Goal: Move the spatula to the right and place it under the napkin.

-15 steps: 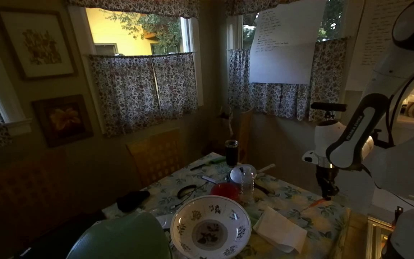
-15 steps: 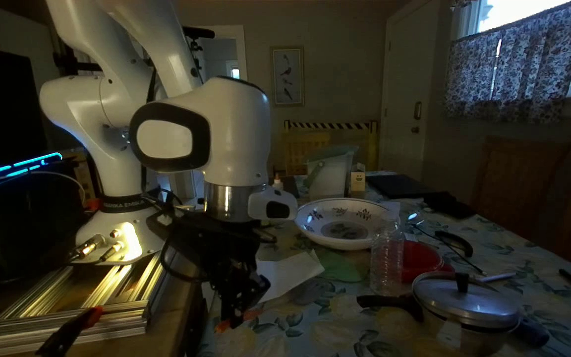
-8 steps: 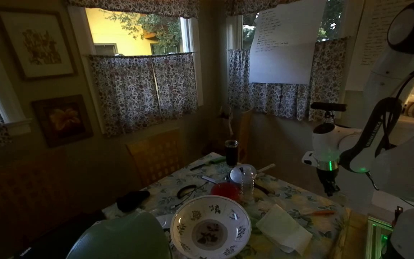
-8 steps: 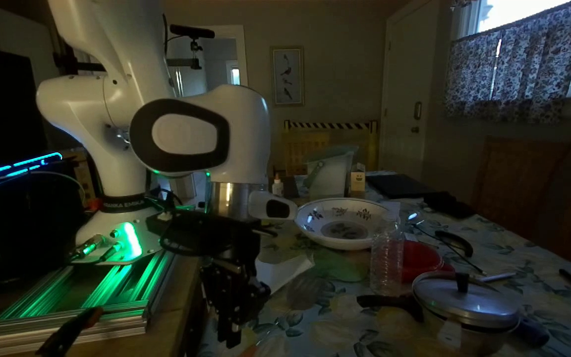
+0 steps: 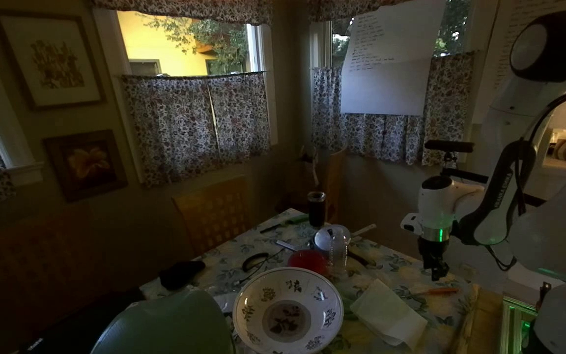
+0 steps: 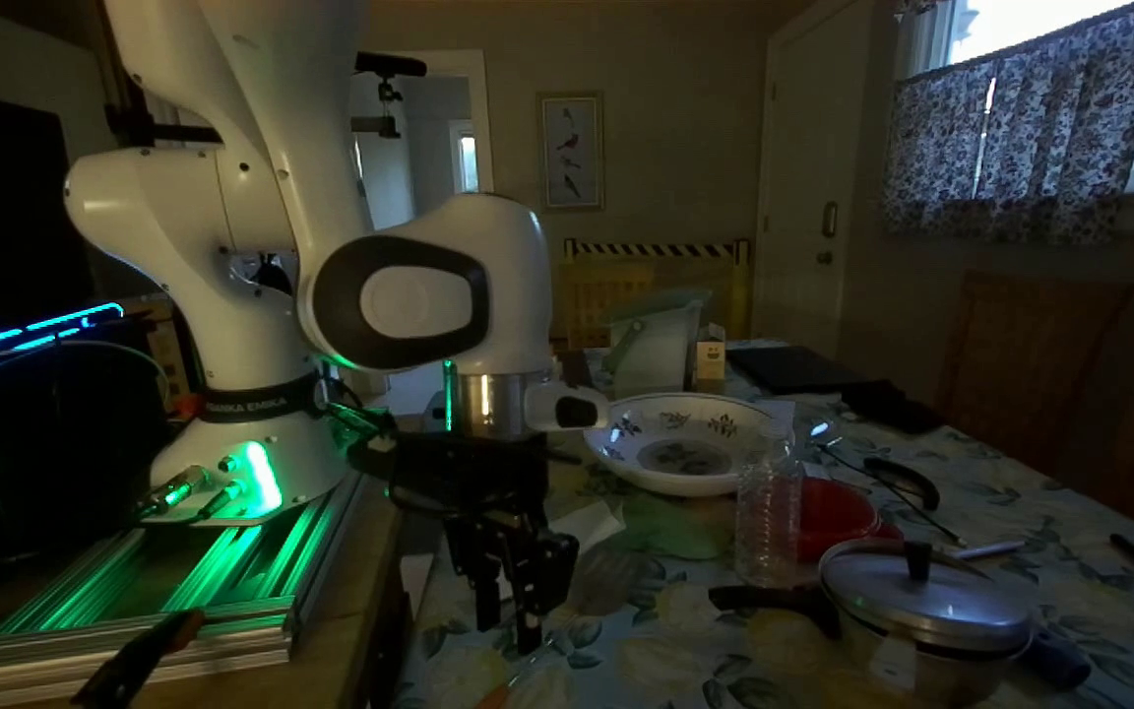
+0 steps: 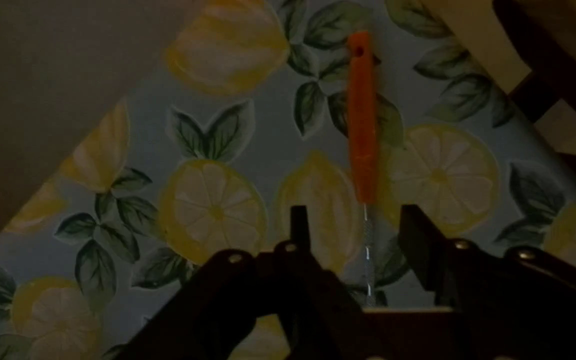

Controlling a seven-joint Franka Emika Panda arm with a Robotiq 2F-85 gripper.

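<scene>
The spatula, with an orange handle and thin metal shaft, lies on the floral tablecloth; its handle shows in an exterior view. The shaft points towards the napkin, a white folded sheet that also shows in an exterior view with a corner raised. I cannot tell whether the spatula's far end lies under the napkin. My gripper is open and empty, with the shaft seen between its fingers from above. In the exterior views the gripper hangs above the table, apart from the spatula.
A large patterned bowl stands beside the napkin. A clear plastic bottle, a red bowl and a lidded pot stand further along. The table edge is near the robot base.
The gripper has let go of the spatula and opened. The spatula's handle end dropped to lie flat. The gripper moved down slightly and shifted towards the napkin side. The napkin moved slightly.
</scene>
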